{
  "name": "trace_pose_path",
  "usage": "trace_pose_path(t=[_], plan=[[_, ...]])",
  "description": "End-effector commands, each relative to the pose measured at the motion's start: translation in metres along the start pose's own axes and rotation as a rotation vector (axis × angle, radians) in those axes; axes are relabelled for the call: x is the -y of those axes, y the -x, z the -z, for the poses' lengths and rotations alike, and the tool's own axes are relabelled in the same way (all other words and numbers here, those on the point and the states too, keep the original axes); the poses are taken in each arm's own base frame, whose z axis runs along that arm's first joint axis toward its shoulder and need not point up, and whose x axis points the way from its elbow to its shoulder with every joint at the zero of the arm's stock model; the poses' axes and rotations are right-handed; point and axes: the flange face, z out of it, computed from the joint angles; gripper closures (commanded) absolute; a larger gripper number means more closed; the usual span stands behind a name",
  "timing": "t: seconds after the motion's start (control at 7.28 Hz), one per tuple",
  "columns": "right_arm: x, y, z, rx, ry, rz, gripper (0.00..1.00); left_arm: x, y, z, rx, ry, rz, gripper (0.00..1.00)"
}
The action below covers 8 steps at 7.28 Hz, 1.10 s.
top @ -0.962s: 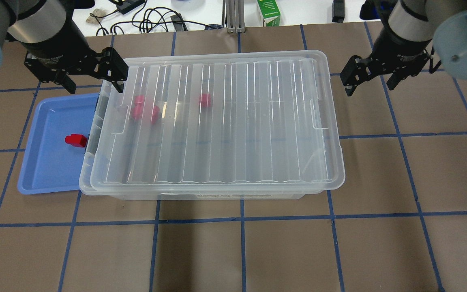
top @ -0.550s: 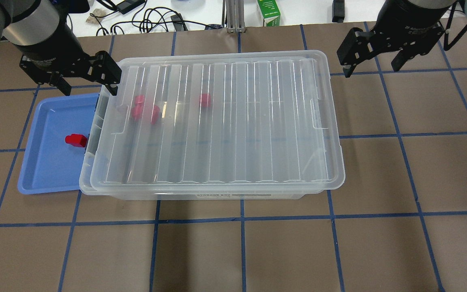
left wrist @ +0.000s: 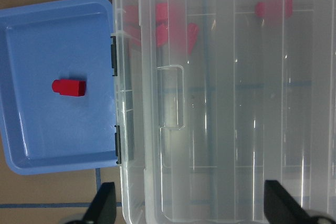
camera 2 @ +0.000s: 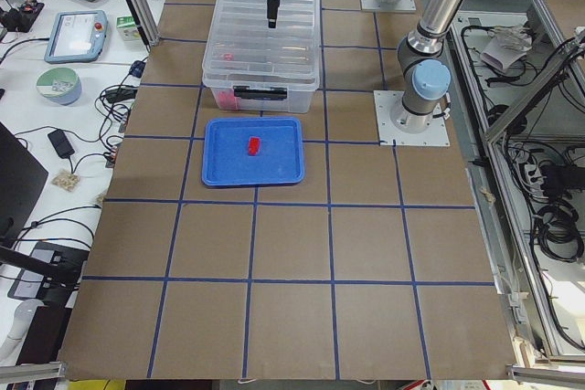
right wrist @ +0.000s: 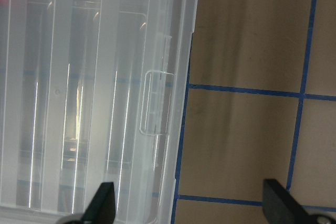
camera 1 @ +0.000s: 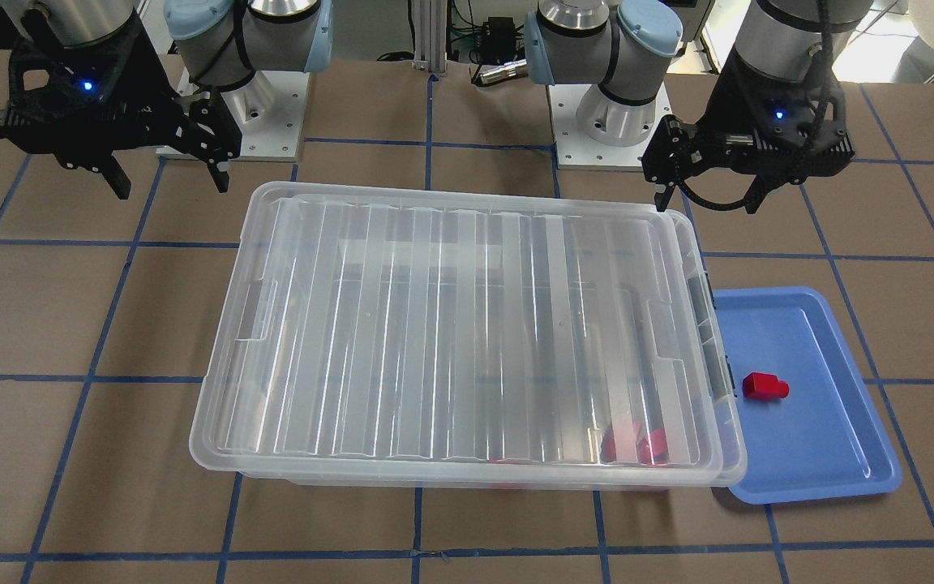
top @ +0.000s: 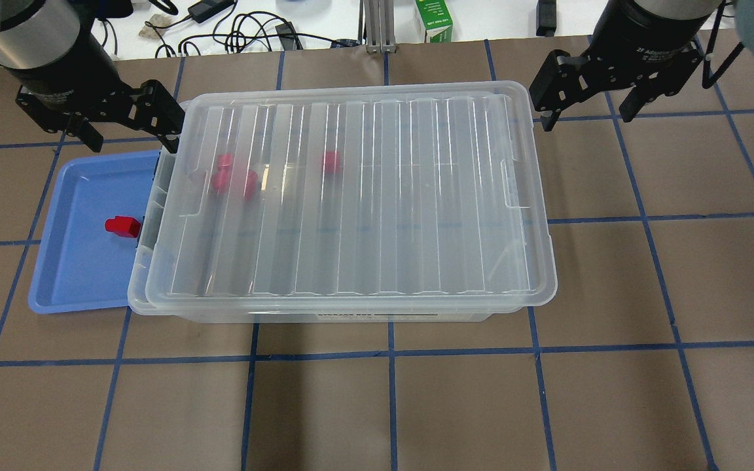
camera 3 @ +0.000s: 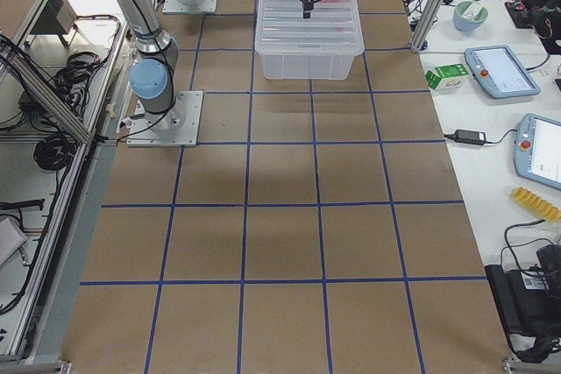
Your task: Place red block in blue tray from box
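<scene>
A red block point(top: 122, 226) lies in the blue tray point(top: 76, 261), left of the box point(top: 351, 196); it also shows in the front view point(camera 1: 764, 386) and the left wrist view point(left wrist: 69, 87). The box's ribbed clear lid lies on top, shifted slightly off the left end. Several more red blocks point(top: 234, 178) show blurred through the lid. My left gripper point(top: 133, 136) is open and empty, raised above the box's far left corner. My right gripper point(top: 588, 111) is open and empty, raised past the box's far right corner.
The blue tray point(camera 1: 807, 405) touches the box's left end and is partly under its rim. Cables and a green carton point(top: 434, 19) lie on the white bench beyond the table. The brown table surface carries blue tape grid lines.
Both grippers have moved and stayed open. The left moved left; the right moved up and left. Blocks, tray and box have not moved.
</scene>
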Motion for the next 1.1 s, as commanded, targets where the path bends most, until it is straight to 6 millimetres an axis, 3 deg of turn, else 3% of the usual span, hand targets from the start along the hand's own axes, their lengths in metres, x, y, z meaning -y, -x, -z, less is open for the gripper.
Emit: trace_pose_path(t=[0.0, 0.55, 0.96], plan=[[-0.001, 0.000, 0.002, -0.001, -0.004, 0.000, 0.00, -0.003, -0.003, 0.002, -0.003, 0.014, 0.002, 0.00], [-0.001, 0.002, 0.003, 0.001, -0.005, 0.002, 0.00, -0.005, -0.006, 0.002, -0.016, 0.019, 0.002, 0.00], [0.000, 0.002, 0.000, 0.001, -0.001, 0.002, 0.00, 0.006, -0.020, 0.020, -0.020, -0.027, 0.001, 0.00]])
